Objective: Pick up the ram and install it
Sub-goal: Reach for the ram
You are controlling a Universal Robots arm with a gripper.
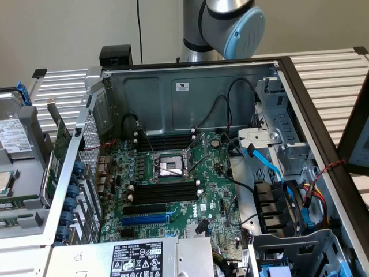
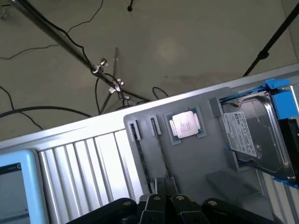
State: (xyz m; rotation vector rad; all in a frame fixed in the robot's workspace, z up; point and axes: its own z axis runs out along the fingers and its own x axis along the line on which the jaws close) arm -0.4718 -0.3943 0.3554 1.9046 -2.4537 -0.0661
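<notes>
My gripper (image 2: 165, 182) is shut, its dark fingertips pressed together over a grey parts tray (image 2: 205, 161). Two narrow grooves run along that tray; a thin dark strip, probably the ram (image 2: 159, 154) seen edge-on, lies in the groove that ends right under the fingertips. Whether the fingers grip it I cannot tell. In the exterior view the open computer case holds the green motherboard (image 1: 210, 196), with black memory slots (image 1: 164, 190) empty beside the processor socket (image 1: 169, 167).
On the tray lie a processor chip (image 2: 186, 125) and a hard drive (image 2: 250, 135) in a blue carrier. A green expansion card (image 1: 59, 147) with a metal bracket stands at the case's left wall. Cables and drive bays (image 1: 277, 202) crowd the case's right side. Tripod legs (image 2: 105, 65) stand on the floor.
</notes>
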